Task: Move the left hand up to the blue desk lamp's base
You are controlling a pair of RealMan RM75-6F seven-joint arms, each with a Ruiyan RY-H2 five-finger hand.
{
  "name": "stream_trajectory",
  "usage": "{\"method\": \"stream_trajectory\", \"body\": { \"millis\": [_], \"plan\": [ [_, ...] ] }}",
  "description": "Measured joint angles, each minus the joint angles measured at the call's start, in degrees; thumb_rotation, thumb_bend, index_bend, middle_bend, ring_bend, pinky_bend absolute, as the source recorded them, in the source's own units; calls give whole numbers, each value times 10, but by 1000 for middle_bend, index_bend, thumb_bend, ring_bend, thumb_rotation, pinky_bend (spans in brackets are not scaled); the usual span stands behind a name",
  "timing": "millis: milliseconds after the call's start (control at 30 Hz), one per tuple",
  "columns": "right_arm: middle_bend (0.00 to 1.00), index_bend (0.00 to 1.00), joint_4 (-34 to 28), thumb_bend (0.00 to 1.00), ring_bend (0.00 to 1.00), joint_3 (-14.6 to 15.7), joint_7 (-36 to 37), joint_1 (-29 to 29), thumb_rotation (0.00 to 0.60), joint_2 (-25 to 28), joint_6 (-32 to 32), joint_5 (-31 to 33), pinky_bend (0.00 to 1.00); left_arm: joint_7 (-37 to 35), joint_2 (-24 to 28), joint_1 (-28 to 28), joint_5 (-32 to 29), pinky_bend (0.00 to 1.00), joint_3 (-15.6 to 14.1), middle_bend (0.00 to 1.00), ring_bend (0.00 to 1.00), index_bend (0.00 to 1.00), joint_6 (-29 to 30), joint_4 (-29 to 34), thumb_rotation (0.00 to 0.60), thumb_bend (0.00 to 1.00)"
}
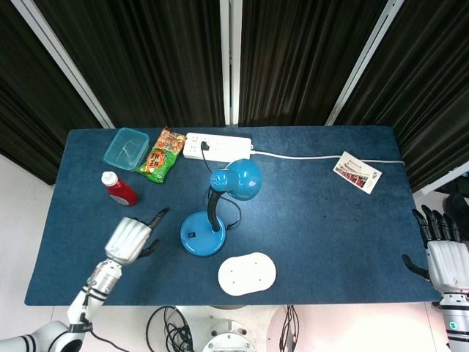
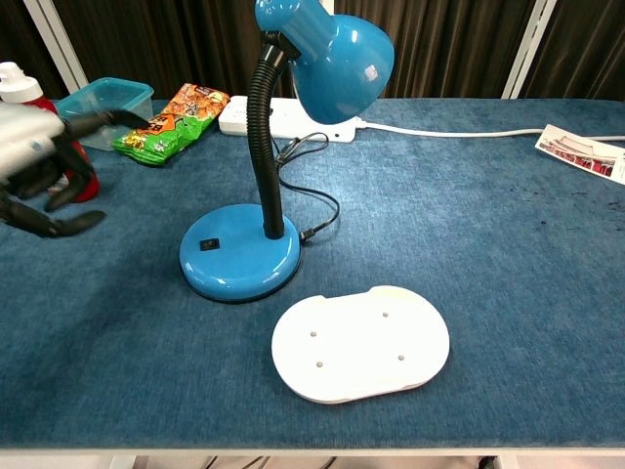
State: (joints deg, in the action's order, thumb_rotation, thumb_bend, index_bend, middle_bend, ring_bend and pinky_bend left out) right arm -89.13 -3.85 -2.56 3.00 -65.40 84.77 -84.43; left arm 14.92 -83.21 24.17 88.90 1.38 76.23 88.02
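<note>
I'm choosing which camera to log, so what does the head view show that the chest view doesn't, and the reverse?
Only the head view shows the right hand off the table's right edge and the whole left hand, clear of the lamp base. The chest view shows the base's small black switch larger. Both show the lamp, white plate, ketchup bottle, power strip and snack bag.

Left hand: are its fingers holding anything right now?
Nothing. The left hand hangs clear of the lamp base, fingers loosely curled, empty.
</note>
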Motion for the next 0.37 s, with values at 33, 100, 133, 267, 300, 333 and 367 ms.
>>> {"method": "stream_trajectory", "body": {
  "millis": [33,100,133,267,300,333,367],
  "plan": [
    [0,0,-1,143,0,0,-1,0,600,0,0,-1,0,-2,9,-13,-1,419,2,353,267,85,23,2,600,98],
    [0,0,-2,143,0,1,-4,1,600,0,0,-2,0,-4,37,-43,-10,137,4,92,41,27,61,11,600,25],
    [0,0,-3,143,0,1,-6,1,600,0,0,-2,0,-6,50,-52,-16,56,3,32,7,13,69,16,600,11],
    [0,0,-9,142,0,0,-12,2,600,-1,-6,6,0,-26,113,-78,-44,0,0,0,0,7,65,32,600,0],
    [0,0,-10,142,0,0,-15,2,600,-1,-8,8,0,-39,129,-90,-49,0,-2,0,0,7,63,34,600,0],
    [0,0,-12,143,0,0,-19,3,600,-1,-10,9,0,-49,137,-98,-51,0,-4,0,0,7,64,35,600,0],
    [0,0,-14,143,0,0,-21,3,600,-1,-10,9,0,-59,143,-105,-52,0,-7,0,0,7,65,34,600,0]
  ]
}}
